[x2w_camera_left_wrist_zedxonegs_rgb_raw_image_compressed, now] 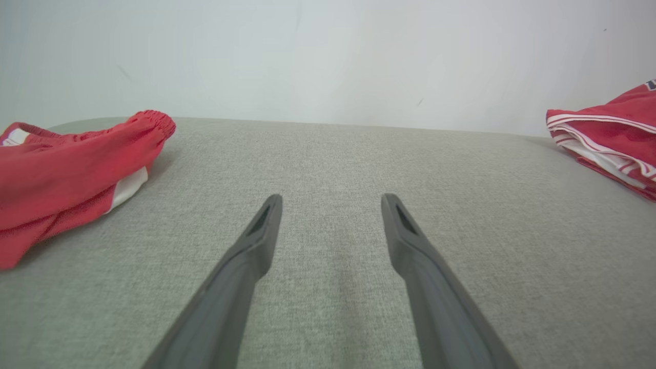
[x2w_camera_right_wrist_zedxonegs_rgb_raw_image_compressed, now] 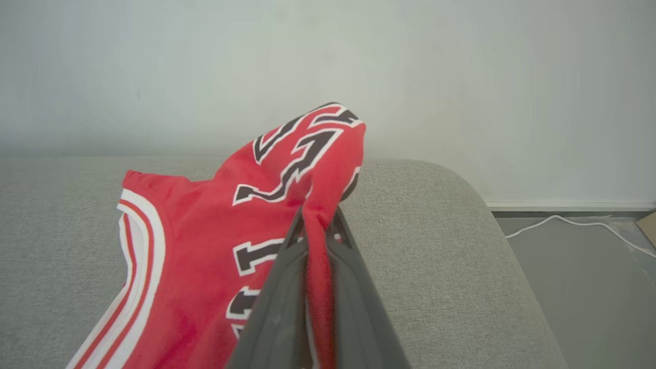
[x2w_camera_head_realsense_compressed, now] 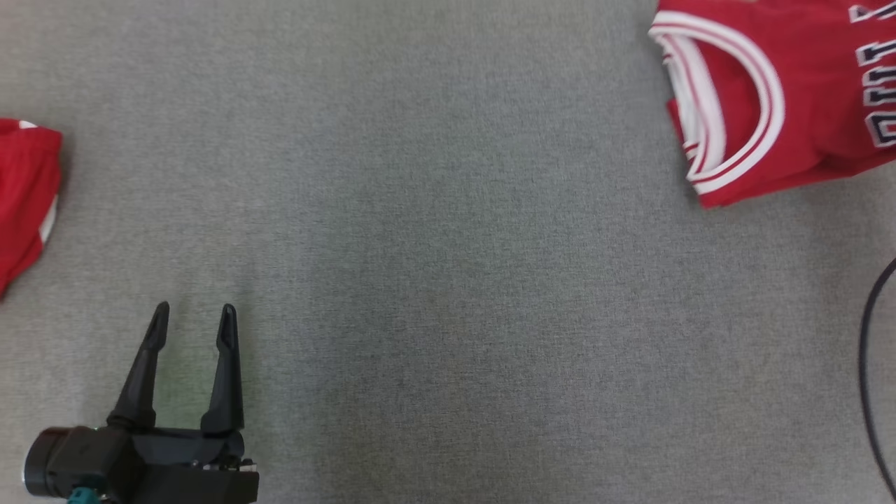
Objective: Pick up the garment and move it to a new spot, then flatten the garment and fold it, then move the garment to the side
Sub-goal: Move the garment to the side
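The garment (x2w_camera_head_realsense_compressed: 791, 91) is a red jersey with white trim and dark lettering, lying at the upper right corner of the grey surface. In the right wrist view my right gripper (x2w_camera_right_wrist_zedxonegs_rgb_raw_image_compressed: 315, 218) is shut on a pinched fold of the garment (x2w_camera_right_wrist_zedxonegs_rgb_raw_image_compressed: 215, 241), whose cloth rises in a peak above the fingertips. My left gripper (x2w_camera_head_realsense_compressed: 194, 325) stands open at the lower left, low over bare fabric with nothing between its fingers. In the left wrist view the left gripper (x2w_camera_left_wrist_zedxonegs_rgb_raw_image_compressed: 330, 210) points across the surface, with the garment (x2w_camera_left_wrist_zedxonegs_rgb_raw_image_compressed: 610, 138) far to the right.
Red shorts (x2w_camera_head_realsense_compressed: 24, 196) with a white stripe lie at the left edge, also seen as red shorts (x2w_camera_left_wrist_zedxonegs_rgb_raw_image_compressed: 66, 169) left of my left fingers. A dark cable (x2w_camera_head_realsense_compressed: 868, 364) curves along the right edge. The grey surface (x2w_camera_right_wrist_zedxonegs_rgb_raw_image_compressed: 441, 246) drops off at the right to a floor with a white cord (x2w_camera_right_wrist_zedxonegs_rgb_raw_image_compressed: 569, 223).
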Motion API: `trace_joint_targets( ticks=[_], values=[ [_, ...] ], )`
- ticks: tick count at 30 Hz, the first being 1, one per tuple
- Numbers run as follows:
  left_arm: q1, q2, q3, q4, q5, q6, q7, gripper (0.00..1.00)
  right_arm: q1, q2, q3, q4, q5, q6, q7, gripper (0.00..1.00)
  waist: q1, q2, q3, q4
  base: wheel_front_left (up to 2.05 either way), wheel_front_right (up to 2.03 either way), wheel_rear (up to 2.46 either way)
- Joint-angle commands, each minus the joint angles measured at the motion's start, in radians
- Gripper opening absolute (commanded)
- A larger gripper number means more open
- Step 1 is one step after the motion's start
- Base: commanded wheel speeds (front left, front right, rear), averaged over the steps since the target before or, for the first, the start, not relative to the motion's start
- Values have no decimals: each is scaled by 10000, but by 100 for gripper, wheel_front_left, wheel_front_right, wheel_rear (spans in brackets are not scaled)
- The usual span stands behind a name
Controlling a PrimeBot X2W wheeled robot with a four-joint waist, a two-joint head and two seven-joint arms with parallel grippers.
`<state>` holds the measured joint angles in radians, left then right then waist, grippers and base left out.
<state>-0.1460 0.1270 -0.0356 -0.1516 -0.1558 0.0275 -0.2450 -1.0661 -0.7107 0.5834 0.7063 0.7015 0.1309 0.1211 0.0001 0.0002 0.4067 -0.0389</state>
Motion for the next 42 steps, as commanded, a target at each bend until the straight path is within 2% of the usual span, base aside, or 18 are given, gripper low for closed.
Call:
trace_joint_targets(
  ticks=[1, 10, 19, 20, 22, 29, 33, 42],
  values=[
    [-76, 104, 34, -126, 47, 6, 49, 100, -249, -181, 64, 99, -36, -5, -60, 0, -1, -2, 277, -161, 0, 0, 0],
    [-102, 342, 77, -876, 137, 92, 287, 100, -1266, -913, 761, 828, -206, -5, -81, 0, -1, -2, 574, -93, 0, 0, 0],
    [-104, 448, 88, -1172, 139, 172, 383, 100, -1829, -1025, 1421, 1476, -165, -5, -231, 0, -1, -2, 755, 12, 0, 0, 0],
    [-108, 458, 96, -1173, 126, 175, 373, 100, -1860, -1034, 1480, 1608, -191, -5, -171, 13, -1, -2, 772, 19, 0, 0, 0],
    [-116, 453, 91, -1156, 115, 182, 347, 100, -2019, -1071, 1621, 1757, -400, -5, -260, 100, -1, -2, 790, 25, 0, 0, 0],
    [-50, 354, 54, -951, -4, 256, 225, 100, -2327, -1059, 1726, 2015, -719, -5, -1204, 100, -1, -2, 574, 18, 0, 0, 0],
    [67, 256, 8, -741, -95, 290, 135, 100, -2219, -545, 1419, 1838, -140, -5, -1954, 100, -1, -2, 212, -32, 0, 0, 0],
    [514, 61, 96, -137, -359, 343, -52, 100, -1230, 169, 1266, 956, 913, -5, -3059, 100, -1, -2, -941, -196, 0, 0, 0]
  ],
)
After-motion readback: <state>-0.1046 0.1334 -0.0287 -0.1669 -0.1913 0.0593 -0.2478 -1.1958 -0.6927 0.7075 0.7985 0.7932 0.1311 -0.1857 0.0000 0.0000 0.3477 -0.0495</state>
